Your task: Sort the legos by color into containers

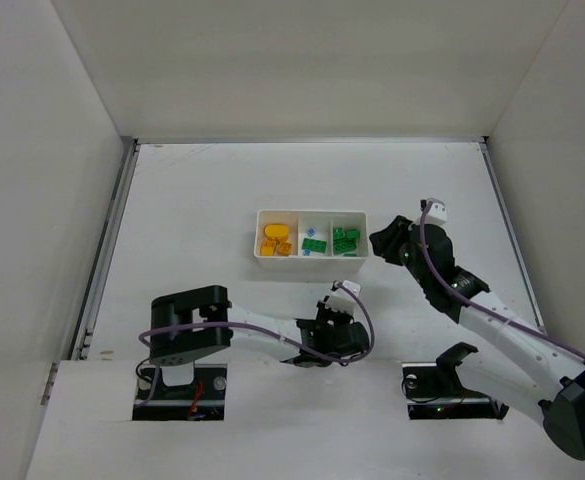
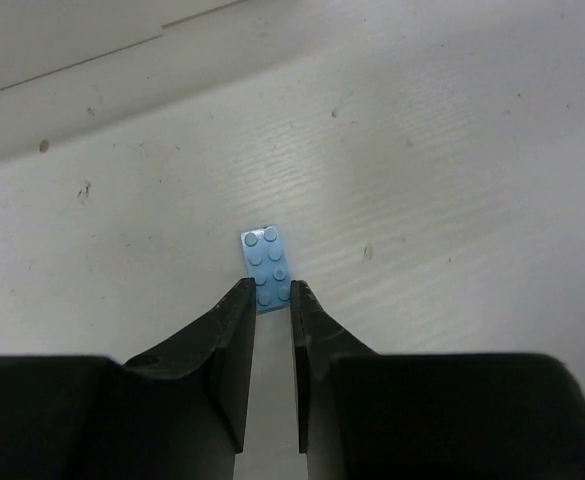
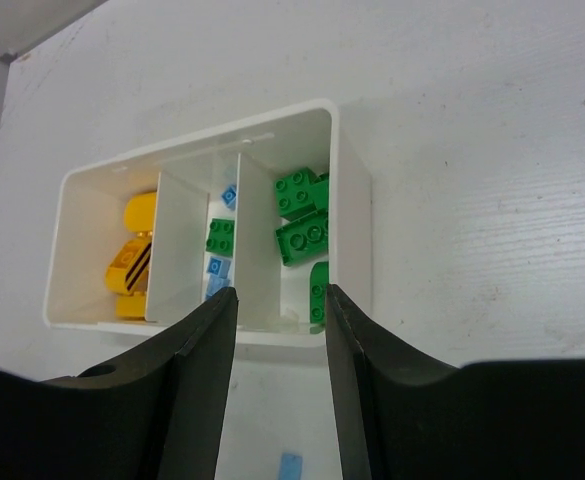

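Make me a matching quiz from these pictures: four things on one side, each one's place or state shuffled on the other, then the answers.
1. yellow bricks
2. green cluster
3. loose blue brick
4. right claw

A. open, facing the tray
B. right compartment, top view
C. on the table, at the left claw tips
D. left compartment, top view

Pairs: 1-D, 2-B, 3-C, 4-A

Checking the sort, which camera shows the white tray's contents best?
Right wrist: the tray sits close, legos distinct in each compartment. Top external shows it whole but small; left wrist misses it.
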